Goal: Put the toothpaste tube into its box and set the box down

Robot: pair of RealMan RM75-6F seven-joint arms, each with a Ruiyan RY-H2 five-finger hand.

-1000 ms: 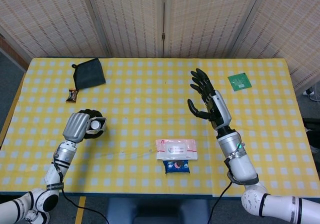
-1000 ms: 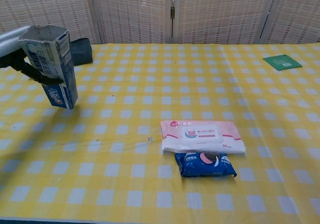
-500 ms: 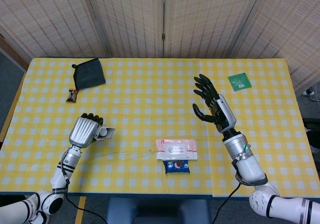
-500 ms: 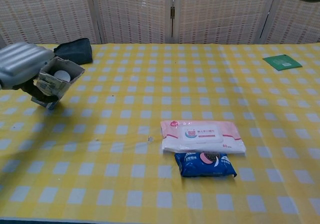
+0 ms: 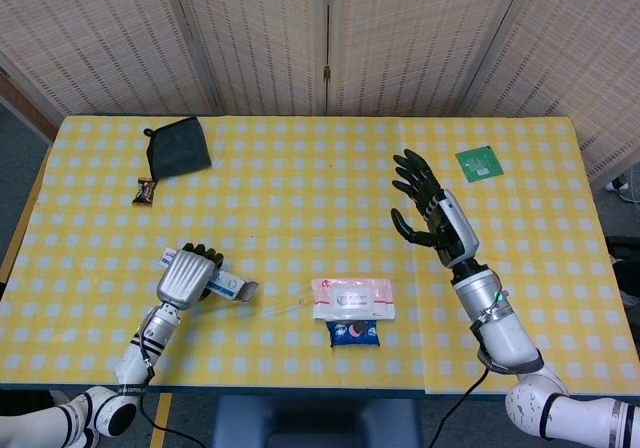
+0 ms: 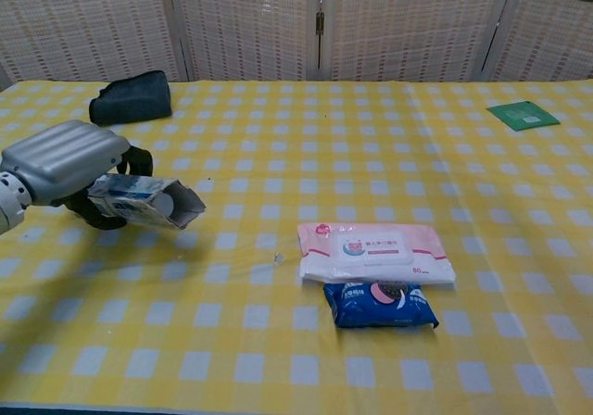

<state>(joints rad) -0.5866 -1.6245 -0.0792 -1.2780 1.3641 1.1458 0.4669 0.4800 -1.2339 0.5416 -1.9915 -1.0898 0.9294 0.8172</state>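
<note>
Box (image 6: 148, 203) is now lying nearly flat, low over the tabletop (image 6: 278, 146) at left of frame; a second ago it was upright and higher. Tube is showing as a white end inside the open mouth. Left hand (image 5: 188, 273) is gripping the box, lowering it. Judgement: insertion done, set-down is under way; release remaining. Right hand (image 5: 432, 214) is hovering right of centre, fingers spread, holding nothing.

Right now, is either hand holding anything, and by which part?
The left hand grips the toothpaste box around its closed end. The right hand holds nothing.
</note>
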